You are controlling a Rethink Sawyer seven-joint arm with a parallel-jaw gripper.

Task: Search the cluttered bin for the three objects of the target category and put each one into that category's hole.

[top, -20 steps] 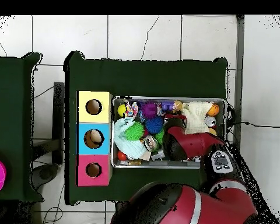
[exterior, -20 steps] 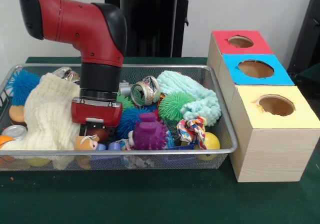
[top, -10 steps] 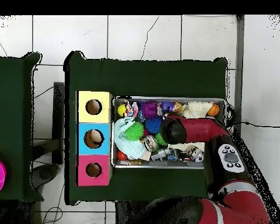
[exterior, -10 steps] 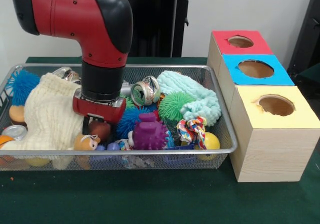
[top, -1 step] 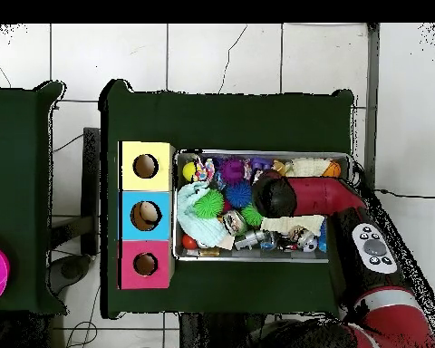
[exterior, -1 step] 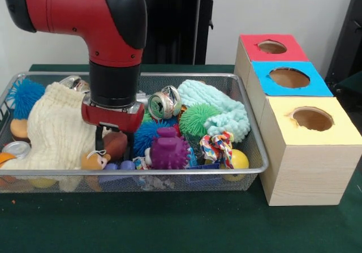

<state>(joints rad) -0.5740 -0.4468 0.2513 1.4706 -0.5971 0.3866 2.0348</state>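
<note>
1. The brown ball [exterior, -1 step: 115, 144] sits between the two dark fingers of the pincer [exterior, -1 step: 115, 146], just above the bin's clutter, beside the cream knitted cloth [exterior, -1 step: 54, 128] and the blue spiky ball [exterior, -1 step: 148, 135].
2. Change noted: a second ago the pincer was pressed low into the clutter; it now stands higher. The pincer appears wide open around the ball.
3. The small doll head [exterior, -1 step: 93, 161] lies just below the ball, apparently free of it.
4. In the overhead view the arm [top, -1 step: 307, 195] has swung across the bin, uncovering the cans along one side.
5. Judgement: one candidate object is not yet secured; the lift and carriage to the box holes remain.
6. The red hole [exterior, -1 step: 272, 46], blue hole [exterior, -1 step: 289, 77] and yellow hole [exterior, -1 step: 312, 119] stand beside the bin on the green surface [exterior, -1 step: 169, 222]. The overhead view shows something already inside the blue one.
</note>
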